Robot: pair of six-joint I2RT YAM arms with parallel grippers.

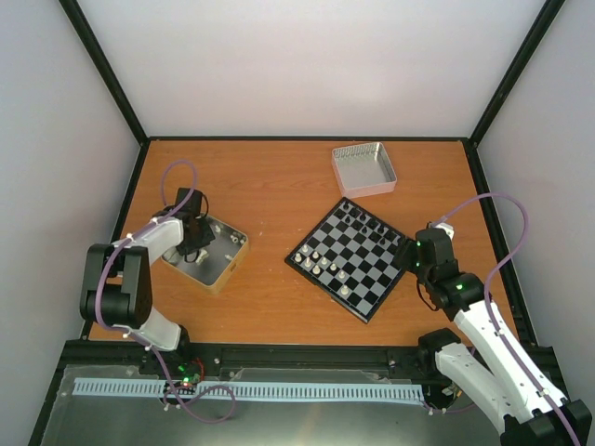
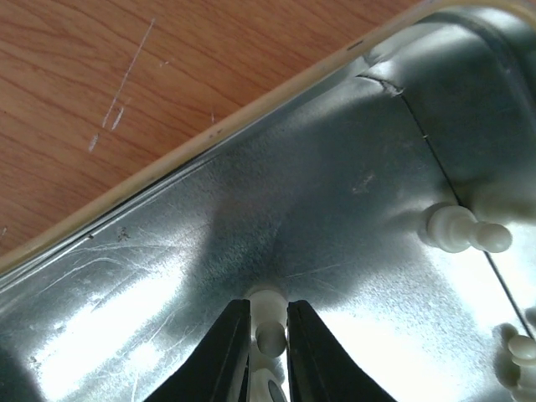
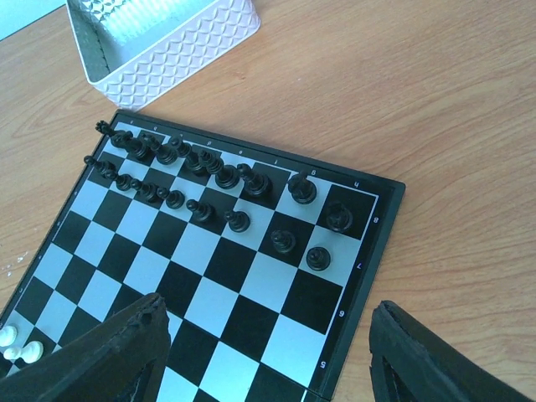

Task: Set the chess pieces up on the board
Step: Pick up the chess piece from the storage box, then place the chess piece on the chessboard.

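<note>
The board [image 1: 354, 259] lies tilted at mid-right; black chessmen line its far side [image 3: 205, 172] and several cream-white chess pieces [image 1: 321, 263] stand on its near-left side. My left gripper [image 2: 269, 335] is down inside a silver metal tray [image 1: 212, 264] and is shut on a cream-white chess piece [image 2: 270, 322] resting on the tray floor. Two more cream pieces [image 2: 462, 232] lie in the tray to its right. My right gripper [image 3: 268, 352] is open and empty, hovering above the board's right corner [image 3: 368, 251].
A white patterned tray [image 1: 363, 168] stands beyond the board, also in the right wrist view [image 3: 159, 38]. Bare wooden table [image 1: 270, 200] lies between the left tray and the board. Black frame rails edge the table.
</note>
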